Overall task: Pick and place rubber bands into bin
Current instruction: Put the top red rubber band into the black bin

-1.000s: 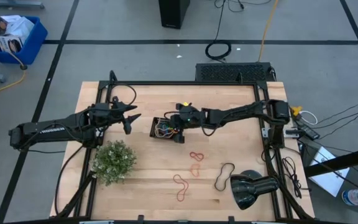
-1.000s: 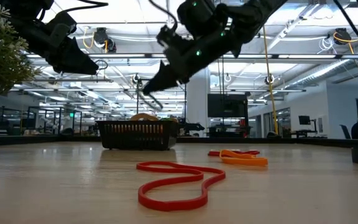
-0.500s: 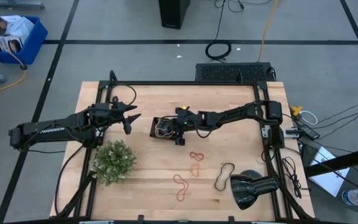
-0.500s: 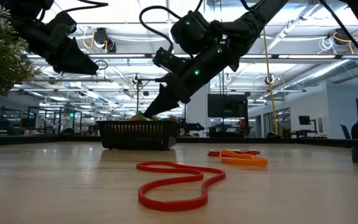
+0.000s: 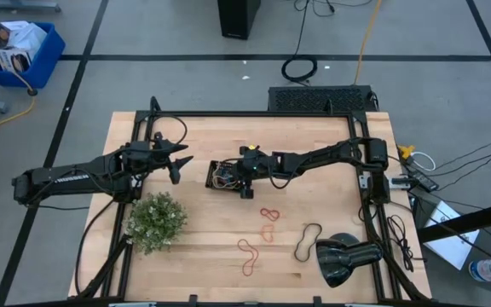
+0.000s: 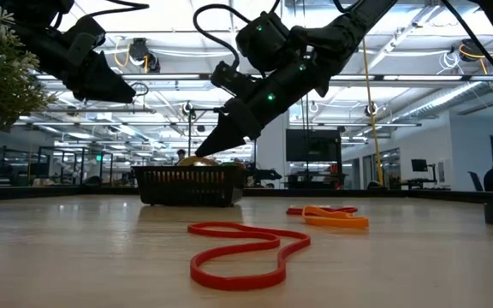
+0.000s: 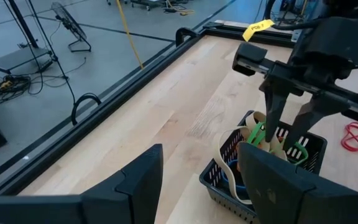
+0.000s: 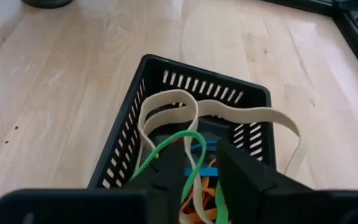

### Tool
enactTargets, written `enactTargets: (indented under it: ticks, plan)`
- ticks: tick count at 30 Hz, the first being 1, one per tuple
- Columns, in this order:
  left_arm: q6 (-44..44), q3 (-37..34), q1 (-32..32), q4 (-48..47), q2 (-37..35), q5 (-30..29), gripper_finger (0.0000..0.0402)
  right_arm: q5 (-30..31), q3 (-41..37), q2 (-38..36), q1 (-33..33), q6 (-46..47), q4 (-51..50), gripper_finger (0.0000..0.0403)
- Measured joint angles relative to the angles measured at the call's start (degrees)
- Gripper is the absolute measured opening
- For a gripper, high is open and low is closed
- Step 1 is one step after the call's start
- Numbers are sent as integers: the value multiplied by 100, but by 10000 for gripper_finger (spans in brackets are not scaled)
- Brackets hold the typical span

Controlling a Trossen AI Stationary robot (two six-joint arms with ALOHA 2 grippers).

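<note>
The small black rectangular mesh-sided bin (image 5: 224, 176) sits near the middle of the pale wooden tabletop (image 5: 211, 230). Inside it lie several thin floppy rubber bands: one wide tan loop (image 8: 185, 112) draped over the rim, one green (image 8: 173, 149), with blue and orange strands beneath. Four more bands lie loose on the wood: two red (image 5: 247, 253), one orange (image 5: 268, 232) and one black (image 5: 307, 241). The right gripper (image 5: 239, 175) dips into the bin with its two dark fingers (image 7: 272, 112) narrowly parted around the green band. The left gripper (image 5: 180, 162) hangs beside the bin, fingers spread wide. One bushy green plant (image 5: 155, 220) stands near the tabletop's left side.
</note>
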Motion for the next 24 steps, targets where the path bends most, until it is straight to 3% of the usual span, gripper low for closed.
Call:
enactTargets:
  ticks: [9,18,24]
  plan:
    - [-2,0,0,0,-1,0,216,21,-2,-486,55,-471,-440,159]
    - [-4,0,2,2,-1,0,216,6,2,-1591,292,-154,-2049,161]
    - [-4,0,0,4,1,2,216,0,2,-2067,553,527,-2908,164]
